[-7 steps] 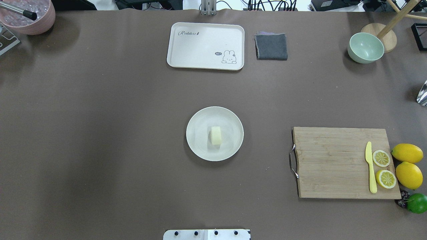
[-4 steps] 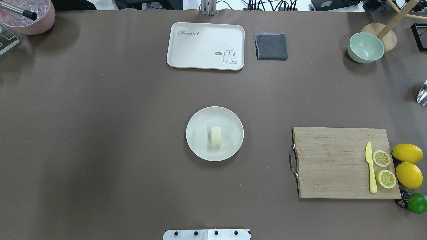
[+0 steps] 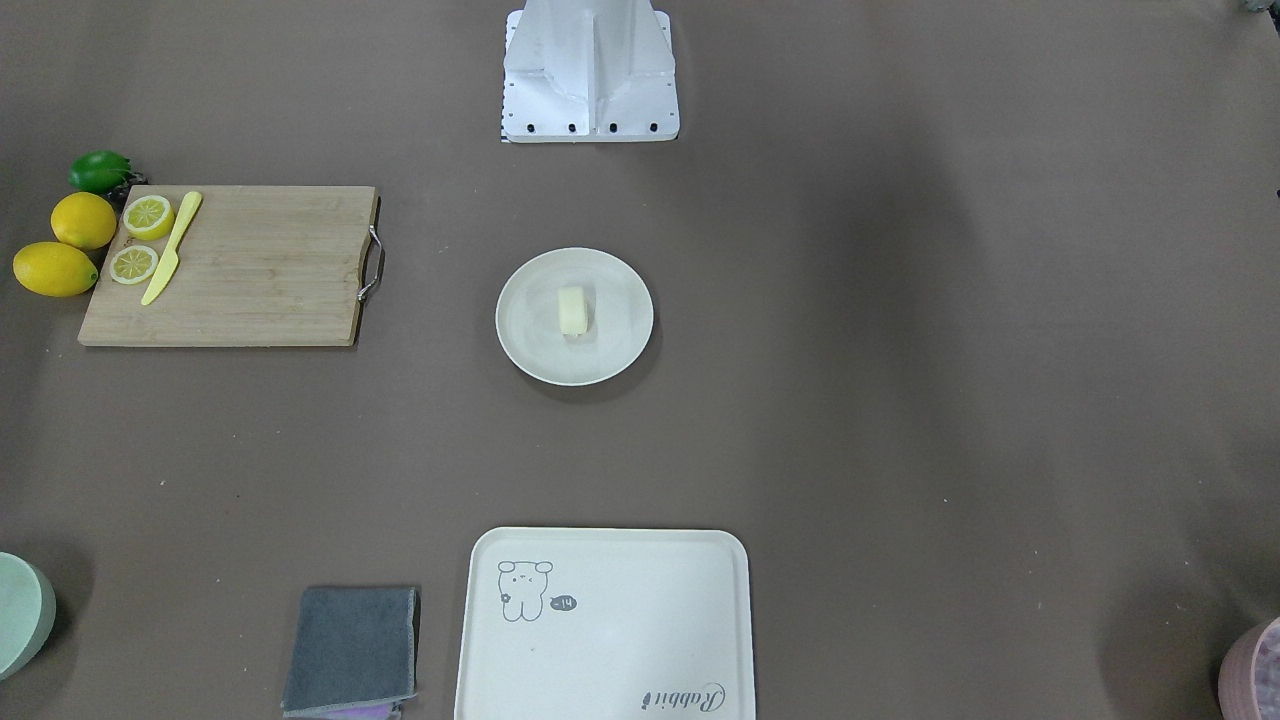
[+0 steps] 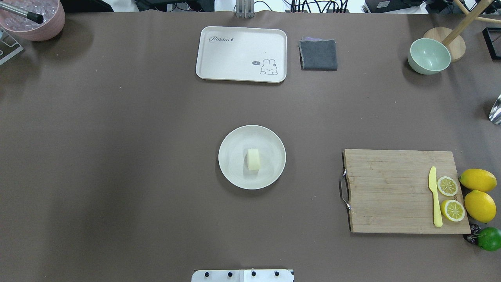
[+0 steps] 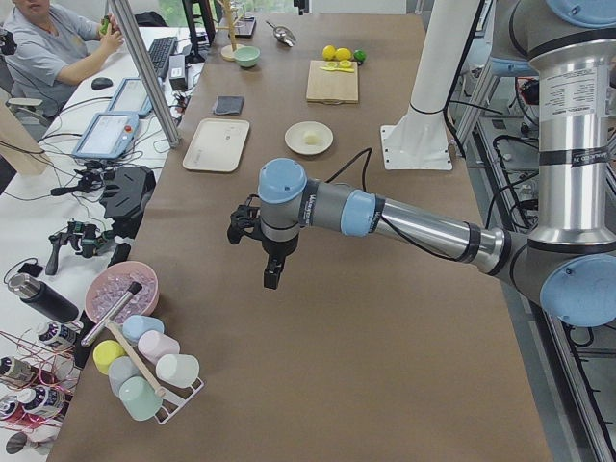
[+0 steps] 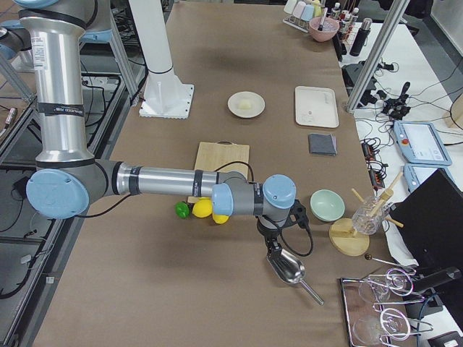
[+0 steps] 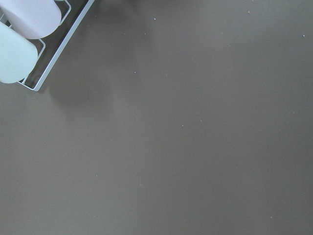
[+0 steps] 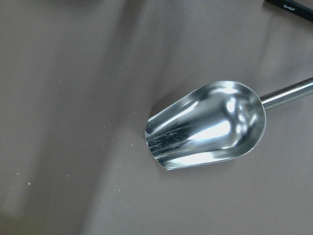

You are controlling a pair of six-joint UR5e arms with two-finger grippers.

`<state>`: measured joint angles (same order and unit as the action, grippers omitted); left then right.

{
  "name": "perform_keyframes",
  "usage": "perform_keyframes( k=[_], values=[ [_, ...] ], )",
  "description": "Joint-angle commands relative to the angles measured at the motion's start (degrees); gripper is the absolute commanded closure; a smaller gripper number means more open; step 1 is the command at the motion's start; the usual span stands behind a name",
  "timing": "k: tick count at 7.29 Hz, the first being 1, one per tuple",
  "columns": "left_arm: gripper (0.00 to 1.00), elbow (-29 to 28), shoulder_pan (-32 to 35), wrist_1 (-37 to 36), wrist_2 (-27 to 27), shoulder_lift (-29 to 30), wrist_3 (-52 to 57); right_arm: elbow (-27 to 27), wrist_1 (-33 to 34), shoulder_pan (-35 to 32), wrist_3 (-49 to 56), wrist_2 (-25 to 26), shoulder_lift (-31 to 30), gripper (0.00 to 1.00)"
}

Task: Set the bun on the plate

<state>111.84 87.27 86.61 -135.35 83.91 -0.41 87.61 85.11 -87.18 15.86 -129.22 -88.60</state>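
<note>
The pale cream bun [image 4: 253, 159] lies in the middle of the round off-white plate [image 4: 235, 174] at the table's centre, with nothing touching it; both also show in the front view as bun [image 3: 572, 310] and plate [image 3: 525, 340]. My left gripper [image 5: 272, 277] hangs over bare table far off to the left, near the cup rack. Far to the right, my right gripper [image 6: 273, 244] hovers above a metal scoop. Each gripper shows only in a side view, so I cannot tell whether it is open or shut.
Behind the plate are a cream tray [image 4: 241, 54] and a folded grey cloth [image 4: 318, 54]. At the right stand a green bowl [image 4: 428, 56] and a cutting board [image 4: 391, 192] with knife, lemon slices and fruit. The metal scoop [image 8: 205, 127] lies under my right wrist. A pink bowl [image 4: 33, 19] sits far left.
</note>
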Motion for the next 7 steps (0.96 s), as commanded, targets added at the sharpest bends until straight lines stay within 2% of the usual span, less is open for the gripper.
perform_keyframes(
  k=[1,7],
  values=[
    [0.02,0.1,0.2,0.1,0.0,-0.4,0.2,0.9,0.0,-0.1,0.2,0.7,-1.0,0.0],
    [0.02,-0.1,0.0,0.7,0.1,-0.3,0.0,1.5,-0.1,0.0,0.4,0.8,-2.3,0.0]
  ],
)
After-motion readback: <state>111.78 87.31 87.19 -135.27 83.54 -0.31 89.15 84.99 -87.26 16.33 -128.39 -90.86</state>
